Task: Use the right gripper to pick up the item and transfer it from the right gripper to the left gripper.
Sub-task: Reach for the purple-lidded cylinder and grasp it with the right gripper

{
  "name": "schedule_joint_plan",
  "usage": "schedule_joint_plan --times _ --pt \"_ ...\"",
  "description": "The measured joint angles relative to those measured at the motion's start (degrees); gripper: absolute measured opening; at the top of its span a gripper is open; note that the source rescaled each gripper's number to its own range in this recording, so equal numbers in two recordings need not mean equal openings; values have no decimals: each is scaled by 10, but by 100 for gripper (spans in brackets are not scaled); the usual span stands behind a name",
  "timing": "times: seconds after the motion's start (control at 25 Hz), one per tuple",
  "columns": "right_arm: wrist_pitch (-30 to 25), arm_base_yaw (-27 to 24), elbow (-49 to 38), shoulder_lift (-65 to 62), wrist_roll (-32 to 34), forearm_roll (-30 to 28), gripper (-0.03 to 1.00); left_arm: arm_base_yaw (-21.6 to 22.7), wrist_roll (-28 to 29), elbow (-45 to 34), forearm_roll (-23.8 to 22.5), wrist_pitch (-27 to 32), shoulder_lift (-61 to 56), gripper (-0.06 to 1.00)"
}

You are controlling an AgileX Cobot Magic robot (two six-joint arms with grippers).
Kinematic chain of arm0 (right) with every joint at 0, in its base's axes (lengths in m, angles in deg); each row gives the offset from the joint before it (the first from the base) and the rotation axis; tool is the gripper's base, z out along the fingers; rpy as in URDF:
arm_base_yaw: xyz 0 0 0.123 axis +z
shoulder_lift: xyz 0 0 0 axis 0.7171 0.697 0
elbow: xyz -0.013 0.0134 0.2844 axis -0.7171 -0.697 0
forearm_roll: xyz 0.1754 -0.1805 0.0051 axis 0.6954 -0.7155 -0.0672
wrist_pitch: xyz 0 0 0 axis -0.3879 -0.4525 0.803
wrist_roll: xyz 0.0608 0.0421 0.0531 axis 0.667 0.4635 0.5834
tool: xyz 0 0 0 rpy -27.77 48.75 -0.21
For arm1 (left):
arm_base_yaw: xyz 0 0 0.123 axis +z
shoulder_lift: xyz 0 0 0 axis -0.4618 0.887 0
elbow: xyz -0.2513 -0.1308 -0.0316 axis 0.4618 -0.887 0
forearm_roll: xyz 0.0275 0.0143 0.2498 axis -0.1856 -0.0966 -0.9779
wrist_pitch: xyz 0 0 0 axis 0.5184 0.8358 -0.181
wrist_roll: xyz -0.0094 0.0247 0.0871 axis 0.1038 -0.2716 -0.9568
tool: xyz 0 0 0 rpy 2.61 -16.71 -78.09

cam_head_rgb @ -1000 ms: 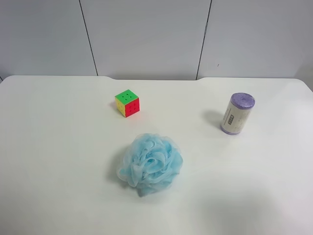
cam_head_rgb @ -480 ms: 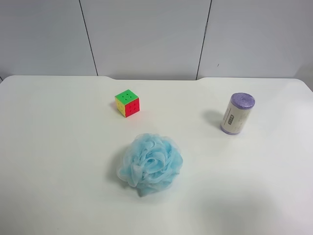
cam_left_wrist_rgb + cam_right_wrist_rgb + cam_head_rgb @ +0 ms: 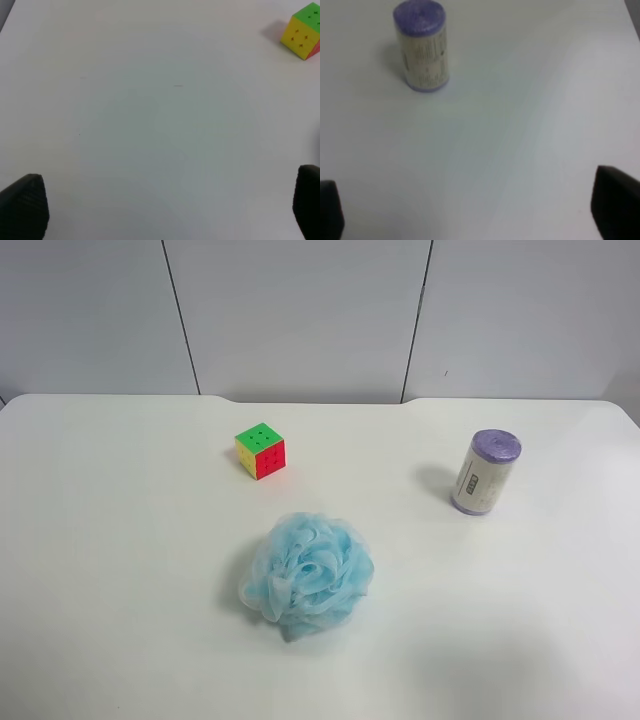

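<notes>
The item, a small roll (image 3: 486,472) with lilac ends and a white printed label, stands upright on the white table (image 3: 120,540) at the exterior high view's right. Neither arm shows in that view. In the right wrist view the roll (image 3: 422,46) stands well ahead of my right gripper (image 3: 472,207). Its two black fingertips (image 3: 615,205) sit far apart at the picture's edges, open and empty. In the left wrist view my left gripper (image 3: 165,202) is open and empty over bare table, its fingertips (image 3: 25,205) far apart.
A multicoloured puzzle cube (image 3: 260,450) sits at the table's back middle and also shows in the left wrist view (image 3: 301,31). A fluffy light-blue bath pouf (image 3: 308,575) lies mid-table. A grey panelled wall stands behind the table's far edge.
</notes>
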Motion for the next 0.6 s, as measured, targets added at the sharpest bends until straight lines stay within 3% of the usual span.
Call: schedule_joint_plan --times 0.28,0.6 --pt "-12 0 17 11 0 1 100 0 0 0 0 0 0 100" --pt "-13 0 133 194 0 -3 100 0 0 0 0 -1 0 100"
